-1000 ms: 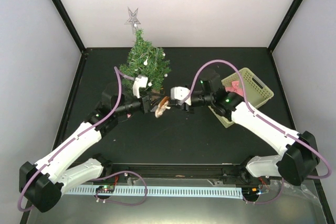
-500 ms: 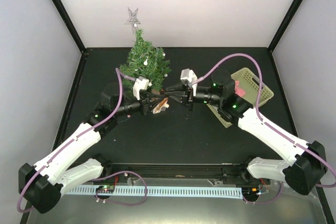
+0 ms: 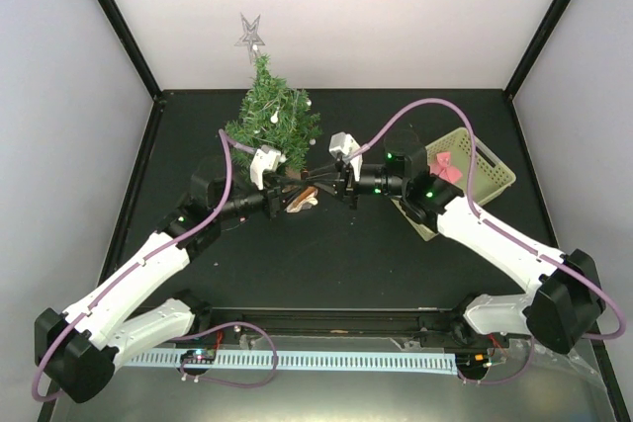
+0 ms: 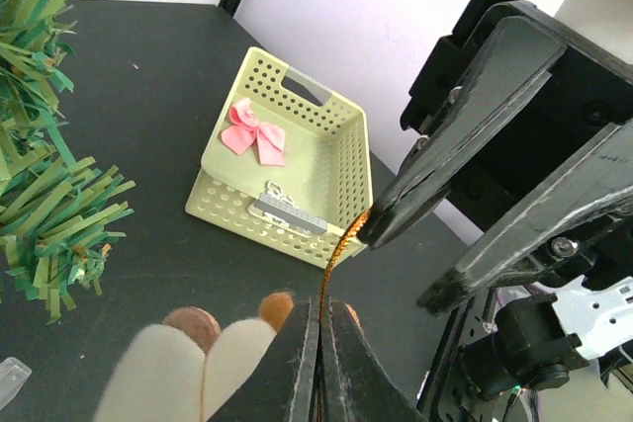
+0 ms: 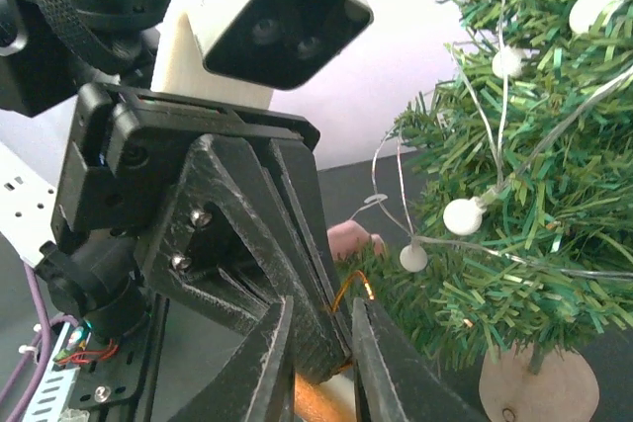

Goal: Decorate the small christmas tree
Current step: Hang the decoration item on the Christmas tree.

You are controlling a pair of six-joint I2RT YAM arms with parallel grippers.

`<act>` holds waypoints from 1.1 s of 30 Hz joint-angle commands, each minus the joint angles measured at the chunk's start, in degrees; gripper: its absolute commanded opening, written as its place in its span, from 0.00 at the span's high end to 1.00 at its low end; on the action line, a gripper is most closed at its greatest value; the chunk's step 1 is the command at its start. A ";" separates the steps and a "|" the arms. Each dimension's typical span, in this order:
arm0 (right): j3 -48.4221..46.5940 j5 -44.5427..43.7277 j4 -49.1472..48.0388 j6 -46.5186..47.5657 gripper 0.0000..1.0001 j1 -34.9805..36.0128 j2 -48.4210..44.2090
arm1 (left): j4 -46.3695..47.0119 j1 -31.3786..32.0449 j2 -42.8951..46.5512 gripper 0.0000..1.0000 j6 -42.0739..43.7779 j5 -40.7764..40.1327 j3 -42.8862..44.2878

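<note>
Your small christmas tree [image 3: 272, 124] stands upright at the back of the table [image 3: 336, 264], left of centre. It has stiff, dark green bristles and a silver wire star [image 3: 247, 35] on top. White round beads [image 5: 462, 215] on thin silver wire drape over it, and its base is a pale wooden disc [image 5: 534, 387].

The table is matte black with black posts at its corners, and plain white walls [image 3: 376, 17] close it in.

Just in front of the tree, your left gripper [image 4: 320, 343] has its jaws pressed together on a thin gold loop [image 4: 336, 254]. A soft tan and brown plush ornament [image 4: 193, 368] hangs below the loop.

Your right gripper [image 5: 321, 313] meets it head-on. Its rough black fingers stand slightly apart beside the left fingertips, and one tip reaches the loop.

Off to the right lies a pale yellow-green perforated plastic basket [image 4: 237, 214] with a pink ribbon bow [image 4: 253, 131] inside.
</note>
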State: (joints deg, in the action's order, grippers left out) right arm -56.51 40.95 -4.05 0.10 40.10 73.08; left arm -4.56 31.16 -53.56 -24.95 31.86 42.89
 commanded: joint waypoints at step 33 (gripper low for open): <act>-2.51 -10.97 -4.07 4.85 0.77 -0.33 6.44 | -2.72 -1.32 -4.76 0.98 4.61 -10.22 0.77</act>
State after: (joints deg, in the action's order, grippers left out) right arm -59.44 34.35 -5.19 5.17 40.10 81.80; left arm -7.66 30.33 -57.32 -21.45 22.52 42.87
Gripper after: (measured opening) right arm 0.166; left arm 0.018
